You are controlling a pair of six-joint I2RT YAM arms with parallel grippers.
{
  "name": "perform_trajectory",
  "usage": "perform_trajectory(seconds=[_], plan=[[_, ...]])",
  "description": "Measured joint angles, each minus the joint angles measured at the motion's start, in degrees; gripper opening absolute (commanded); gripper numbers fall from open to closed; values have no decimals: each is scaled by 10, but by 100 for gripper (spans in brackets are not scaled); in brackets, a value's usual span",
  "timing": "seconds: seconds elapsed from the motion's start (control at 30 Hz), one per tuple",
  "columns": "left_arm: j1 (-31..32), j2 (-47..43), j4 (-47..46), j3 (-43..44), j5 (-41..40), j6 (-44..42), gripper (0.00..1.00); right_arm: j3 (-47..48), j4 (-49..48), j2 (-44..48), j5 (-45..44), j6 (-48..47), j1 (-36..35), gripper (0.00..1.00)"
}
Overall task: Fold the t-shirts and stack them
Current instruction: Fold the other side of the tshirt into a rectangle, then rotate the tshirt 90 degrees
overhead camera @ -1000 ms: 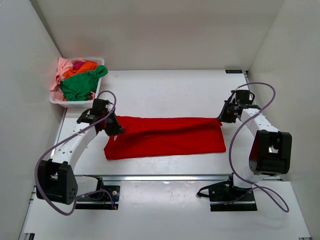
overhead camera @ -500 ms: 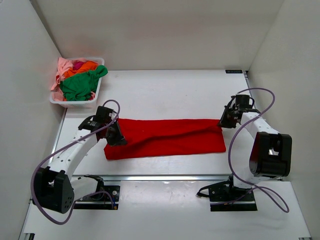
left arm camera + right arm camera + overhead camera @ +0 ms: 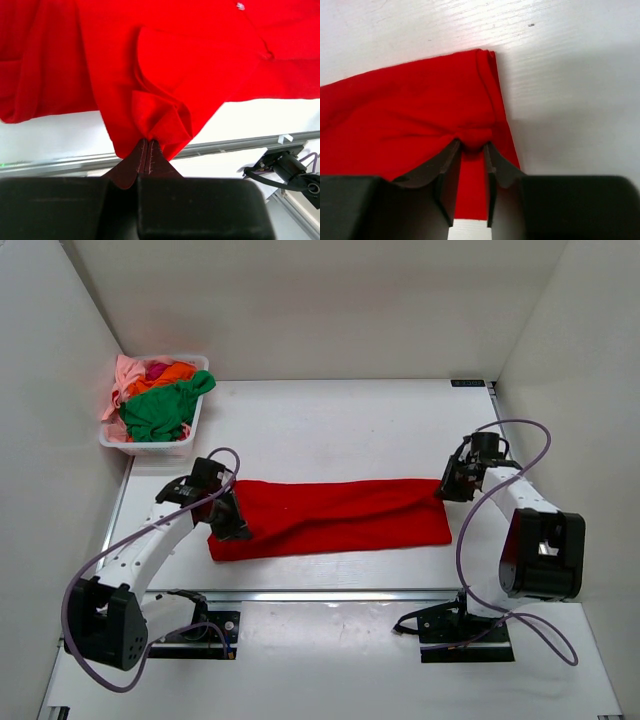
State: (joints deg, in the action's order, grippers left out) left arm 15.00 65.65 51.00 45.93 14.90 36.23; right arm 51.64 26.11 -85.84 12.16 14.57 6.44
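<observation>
You've got one bright red cloth t-shirt (image 3: 330,515) on the white table (image 3: 330,420). It lies as a long band running left to right, between your two arms. Two claws are on it, one at each end.

Your left gripper (image 3: 232,523) sits at the shirt's left end. In the left wrist view its fingers (image 3: 131,167) are pressed together, with a bunched fold of red pinched between the tips. From there the cloth fans out in soft creases.

Your right gripper (image 3: 447,485) is at the far right corner. In the right wrist view its fingers (image 3: 445,165) have a small wad of red caught between the tips. The jaws stand a little apart behind the wad, and that corner is rucked up where they bite.

There's one white plastic basket (image 3: 150,448) in the far left corner of the table, well apart from the red shirt. It's heaped with cloth in four colours. A green t-shirt (image 3: 158,410) is on top, spilling over the rim. An orange t-shirt (image 3: 165,372) and a magenta t-shirt (image 3: 157,367) lie behind it. A pink t-shirt (image 3: 122,375) hangs over the left side. You can't tell whether each colour is a single shirt.

Two purple cables (image 3: 510,455) are in view, one looping along each arm.
</observation>
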Motion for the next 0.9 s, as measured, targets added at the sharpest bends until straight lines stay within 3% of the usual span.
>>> perform_trajectory(seconds=[0.13, 0.27, 0.33, 0.4, 0.47, 0.67, 0.9], plan=[[-16, -2, 13, -10, -2, -3, 0, -2, 22, 40, -1, 4, 3, 32], [-26, -2, 20, -12, -5, -3, 2, -3, 35, 90, -1, 5, 14, 35], [-26, -2, 21, -12, -5, -4, 20, -3, 40, 102, -1, 5, 16, 38], [-26, -1, 21, -12, -5, -4, 45, -3, 43, 102, 0, 4, 16, 39], [-28, 2, 22, -11, -5, -6, 55, -3, 44, 100, 3, 4, 16, 39], [-31, 8, 16, 39, -8, 2, 60, -3, 11, 79, 37, 2, 9, 38], [8, 66, -44, 59, -29, 42, 56, 2, -31, 3, 63, -4, -44, 38]])
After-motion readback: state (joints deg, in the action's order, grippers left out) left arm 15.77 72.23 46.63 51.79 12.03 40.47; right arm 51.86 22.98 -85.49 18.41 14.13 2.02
